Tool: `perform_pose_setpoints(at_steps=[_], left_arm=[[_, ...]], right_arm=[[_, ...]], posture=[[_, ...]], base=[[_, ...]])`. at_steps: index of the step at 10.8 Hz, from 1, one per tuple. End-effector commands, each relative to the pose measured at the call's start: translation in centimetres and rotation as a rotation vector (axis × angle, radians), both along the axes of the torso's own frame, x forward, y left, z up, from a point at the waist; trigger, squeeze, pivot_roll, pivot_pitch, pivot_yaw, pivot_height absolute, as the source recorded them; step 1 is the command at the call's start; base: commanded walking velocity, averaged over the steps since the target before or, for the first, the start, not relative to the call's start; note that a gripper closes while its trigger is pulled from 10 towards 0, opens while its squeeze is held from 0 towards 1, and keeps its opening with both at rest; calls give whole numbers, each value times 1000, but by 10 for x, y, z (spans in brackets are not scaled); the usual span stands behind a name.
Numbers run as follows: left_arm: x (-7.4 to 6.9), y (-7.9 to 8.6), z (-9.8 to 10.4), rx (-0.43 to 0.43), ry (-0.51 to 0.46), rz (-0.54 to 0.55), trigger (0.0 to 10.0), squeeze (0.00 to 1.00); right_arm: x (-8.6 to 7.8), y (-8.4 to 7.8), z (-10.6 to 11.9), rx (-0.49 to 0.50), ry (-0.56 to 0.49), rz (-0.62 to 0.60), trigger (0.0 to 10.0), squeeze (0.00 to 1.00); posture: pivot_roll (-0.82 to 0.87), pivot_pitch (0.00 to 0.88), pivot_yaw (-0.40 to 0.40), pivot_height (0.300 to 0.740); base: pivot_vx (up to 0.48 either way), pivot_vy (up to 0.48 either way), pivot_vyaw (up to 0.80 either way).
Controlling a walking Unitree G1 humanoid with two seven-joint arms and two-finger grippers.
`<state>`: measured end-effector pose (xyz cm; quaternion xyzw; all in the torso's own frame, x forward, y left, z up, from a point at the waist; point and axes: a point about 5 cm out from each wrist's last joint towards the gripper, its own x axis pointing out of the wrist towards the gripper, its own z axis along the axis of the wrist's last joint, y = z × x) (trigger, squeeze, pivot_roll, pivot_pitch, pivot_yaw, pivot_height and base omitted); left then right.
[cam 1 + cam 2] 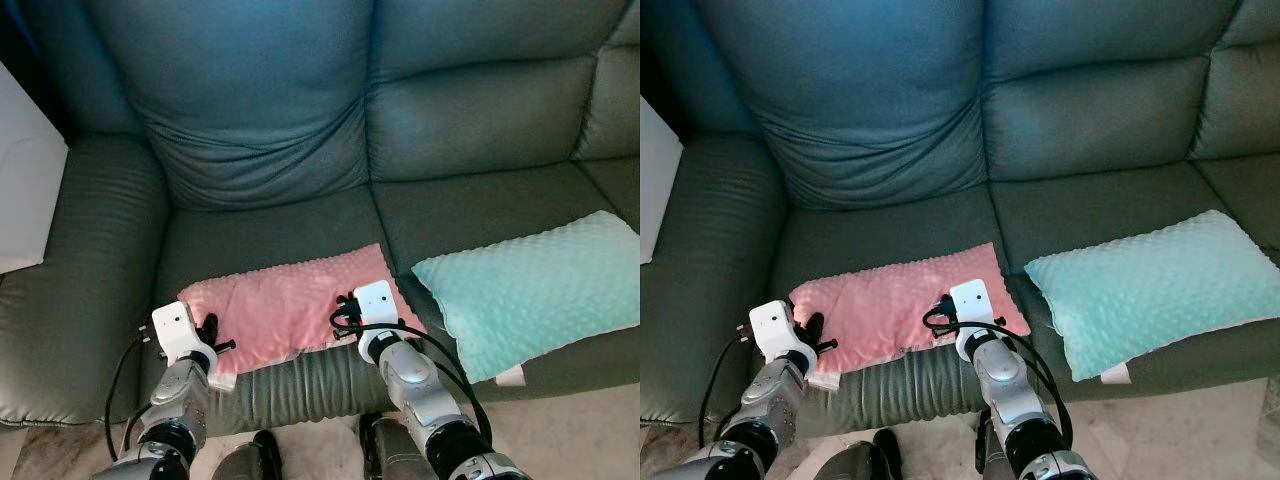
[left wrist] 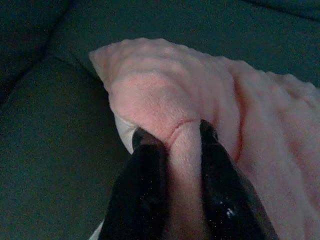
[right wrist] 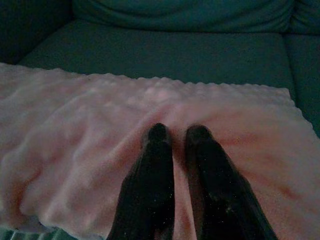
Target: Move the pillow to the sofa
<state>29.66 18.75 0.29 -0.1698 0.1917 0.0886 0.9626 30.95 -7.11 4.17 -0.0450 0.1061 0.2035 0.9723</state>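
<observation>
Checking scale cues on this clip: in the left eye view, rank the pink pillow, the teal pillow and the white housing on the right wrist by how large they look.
1. teal pillow and pink pillow: similar in apparent area; the grippers hide the pink one's near edge, so I won't rank them.
2. white housing on the right wrist: plainly smallest, despite sitting nearer the camera.

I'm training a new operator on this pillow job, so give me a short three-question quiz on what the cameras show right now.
1. True or false: the pink pillow lies on the sofa seat.
2. What is the left gripper doing? A) hanging idle B) pinching a fold of the pink pillow's corner C) holding the teal pillow
3. Fill in: the right gripper has its fingers close together on the ____ pillow.

Key
1. True; it lies flat near the seat's front edge.
2. B; fabric is squeezed between its two fingers.
3. pink; the teal pillow lies apart, further to the robot's right.
</observation>
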Motion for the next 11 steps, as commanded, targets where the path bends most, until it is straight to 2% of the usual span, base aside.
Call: perform_pose_setpoints(at_steps=[1, 7, 11], left_arm=[[-10, 2, -10, -9, 46, 11, 10000, 1000], [-10, -6, -13, -4, 85, 0, 10000, 1000], [-5, -10, -9, -4, 68, -24, 10000, 1000]], right_arm=[[-6, 8, -6, 13, 20, 20, 10000, 1000], [-10, 21, -1, 107, 38, 63, 10000, 1000], [1, 7, 14, 148, 41, 3, 10000, 1000]], posture=[[-274, 349, 67, 740], [-270, 347, 72, 740], [-274, 344, 76, 740]], base=[[0, 0, 0], [0, 0, 0], [0, 0, 0]])
